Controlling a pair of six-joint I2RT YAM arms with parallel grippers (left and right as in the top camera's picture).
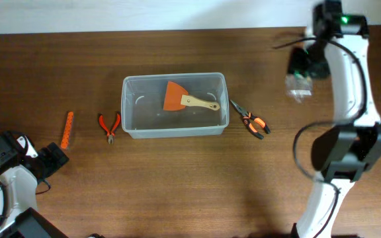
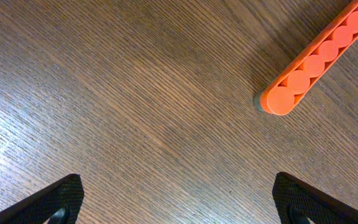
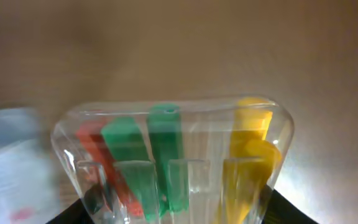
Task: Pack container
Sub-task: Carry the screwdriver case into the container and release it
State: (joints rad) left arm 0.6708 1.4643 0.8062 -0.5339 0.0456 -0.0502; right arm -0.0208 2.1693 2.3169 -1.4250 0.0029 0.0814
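Table [image 1: 177, 185]: dark brown wood veneer with a fine straight grain that shows clearly in the left wrist view.

Container [image 1: 129, 122]: translucent clear plastic bin, rectangular, with rounded corners and a raised rim. It stands at mid-table, long side running left to right. Inside, toward the far right, lies a scraper [image 1: 184, 100] with a flat orange trapezoid blade and a pale wooden handle pointing right.

Near the container's left end wall lie red-handled pliers [image 1: 109, 125], nose pointing to the near side. Well left of them is an orange plastic strip [image 1: 68, 128], long and narrow, with a row of round bosses and a rounded end.

Just beside the container's right end, a pair of pliers with orange-and-black grips [image 1: 251, 121] lies at an angle, thin nose toward the bin.

Left gripper [image 2: 178, 202]: near-left corner, low over bare wood. Its black fingers are spread wide and hold nothing. The strip's end is just ahead.

Right gripper [image 1: 301, 78]: far right, clamped on a clear screwdriver case [image 3: 173, 162]. This is glossy moulded plastic with a rounded top, and red, green and yellow handles stand in slots inside. The case is off the table.

No lettering can be read on any of these items.
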